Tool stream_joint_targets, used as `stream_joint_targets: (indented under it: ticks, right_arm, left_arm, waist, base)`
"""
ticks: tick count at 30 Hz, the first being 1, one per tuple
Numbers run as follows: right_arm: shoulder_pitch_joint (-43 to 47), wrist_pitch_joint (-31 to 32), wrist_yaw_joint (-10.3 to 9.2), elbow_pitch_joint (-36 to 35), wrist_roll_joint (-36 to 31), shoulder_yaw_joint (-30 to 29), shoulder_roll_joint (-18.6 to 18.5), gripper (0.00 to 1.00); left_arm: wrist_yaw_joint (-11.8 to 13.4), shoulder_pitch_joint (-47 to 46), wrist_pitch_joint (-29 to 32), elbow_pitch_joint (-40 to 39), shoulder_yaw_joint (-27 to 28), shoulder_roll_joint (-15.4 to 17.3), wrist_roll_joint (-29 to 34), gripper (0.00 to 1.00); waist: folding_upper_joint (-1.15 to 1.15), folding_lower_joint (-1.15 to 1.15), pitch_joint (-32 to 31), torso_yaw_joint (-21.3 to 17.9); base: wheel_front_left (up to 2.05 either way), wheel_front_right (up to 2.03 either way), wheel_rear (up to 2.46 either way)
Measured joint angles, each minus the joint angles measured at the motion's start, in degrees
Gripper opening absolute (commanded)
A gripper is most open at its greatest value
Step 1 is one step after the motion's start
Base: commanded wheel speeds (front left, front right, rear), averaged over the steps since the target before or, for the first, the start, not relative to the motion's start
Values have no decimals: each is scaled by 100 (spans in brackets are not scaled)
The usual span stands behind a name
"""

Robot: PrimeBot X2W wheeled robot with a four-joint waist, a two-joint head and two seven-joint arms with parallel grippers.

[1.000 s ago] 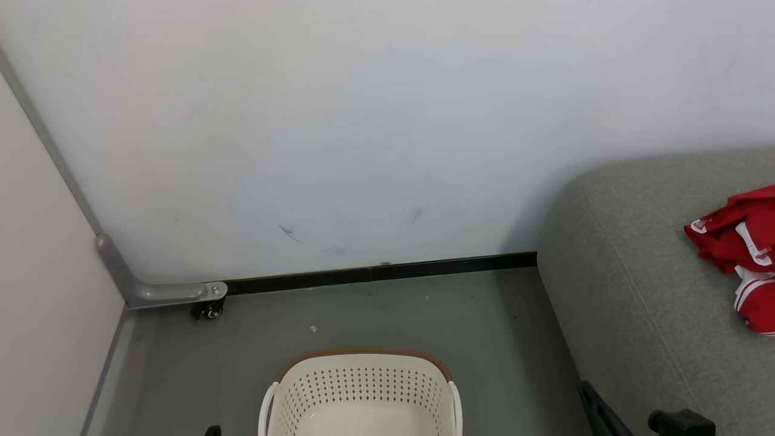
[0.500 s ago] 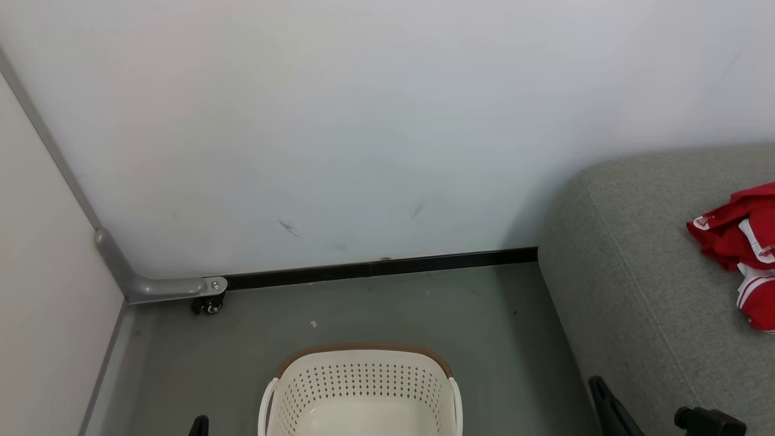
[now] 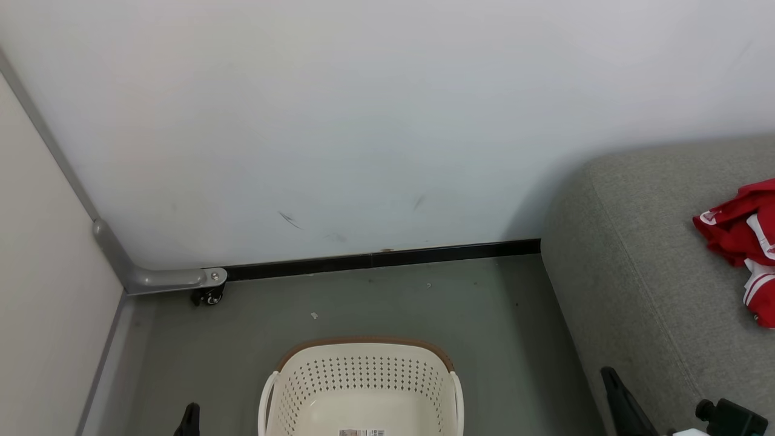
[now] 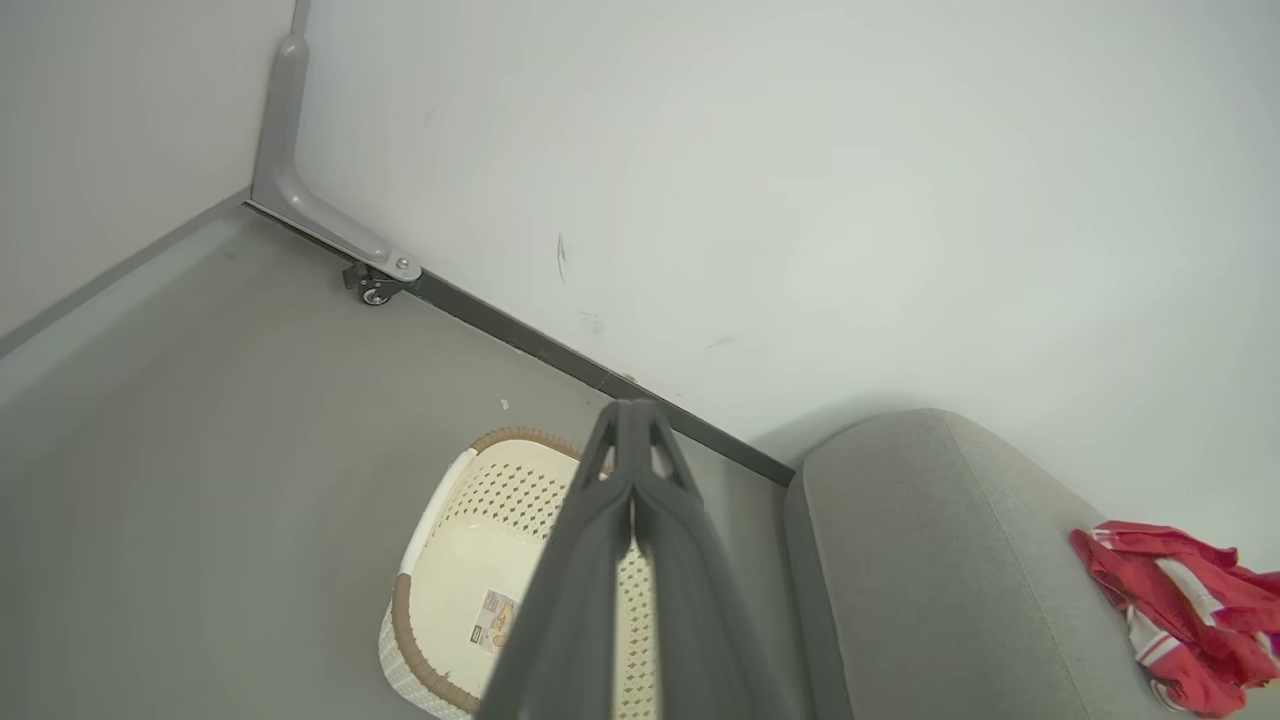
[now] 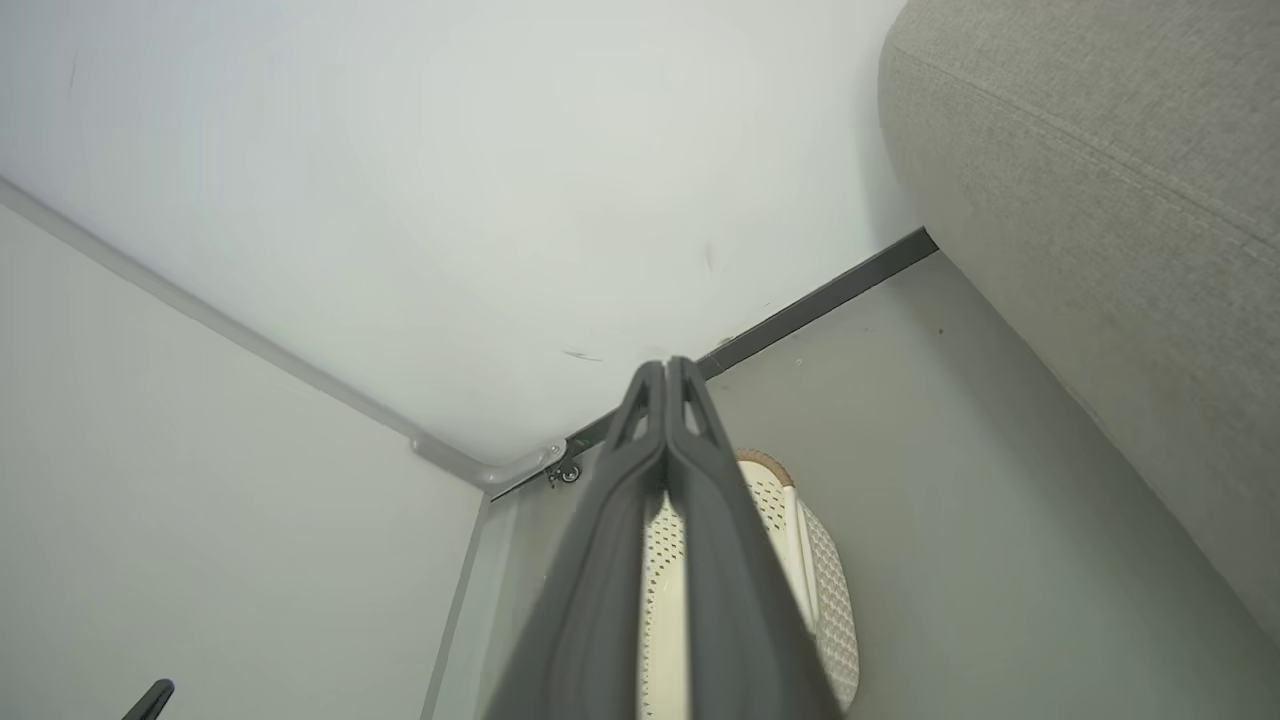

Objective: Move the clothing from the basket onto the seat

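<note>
Two grippers, both shut tight with nothing between the fingers: the left gripper [image 4: 632, 408] rises from bottom centre of the left wrist view, and the right gripper [image 5: 667, 365] does the same in the right wrist view. Clothing [image 3: 735, 233], red with white trim, lies bunched on the seat [image 3: 636, 254] at the right edge of the head view. It is well apart from the basket [image 3: 363, 346], which sits at bottom centre on the floor [image 3: 424, 303]. The basket looks empty where visible, with the barcode label [image 3: 361, 432] bare on its bottom, so the task reads as done or nearly done. The step in hand looks like a final check. To do it well: confirm the whole basket floor is bare, keep both closed grippers off the basket rim, and check the clothing sits far enough in from the seat edge not to slide off. The head view cuts the basket at the bottom edge and the clothing at the right edge. The left wrist view takes in more of the basket floor at lower centre, partly behind the fingers, and more of the heap at lower right. The right wrist view gives the basket's outer perforated wall and the seat's side face, upper right.
</note>
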Motion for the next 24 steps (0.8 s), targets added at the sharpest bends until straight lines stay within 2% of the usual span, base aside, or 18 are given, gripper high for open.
stream_joint_targets:
  ticks: [5, 12, 16, 24]
  right_arm:
    - [-19, 100, -1, 18, 454, -41, -27, 0]
    - [-177, 230, -3, 66, 1098, -100, -73, 0]
    - [-229, 303, -3, 114, 1450, -119, -121, 0]
    - [-359, 423, -5, 180, 2168, -153, -156, 0]
  left_arm:
    - [-5, -71, 121, -13, 42, 2, -350, 0]
    - [-37, -165, 246, -11, 97, 10, -864, 0]
    - [-47, -207, 324, -10, 129, 12, -1117, 0]
    - [-52, -353, 483, 11, 167, 16, -1701, 0]
  waist:
    - [0, 16, 5, 5]
    - [0, 21, 26, 10]
    - [0, 9, 50, 12]
    - [0, -31, 122, 18]
  base:
    - [0, 0, 0]
    - [0, 0, 0]
    - [0, 0, 0]
    - [0, 0, 0]
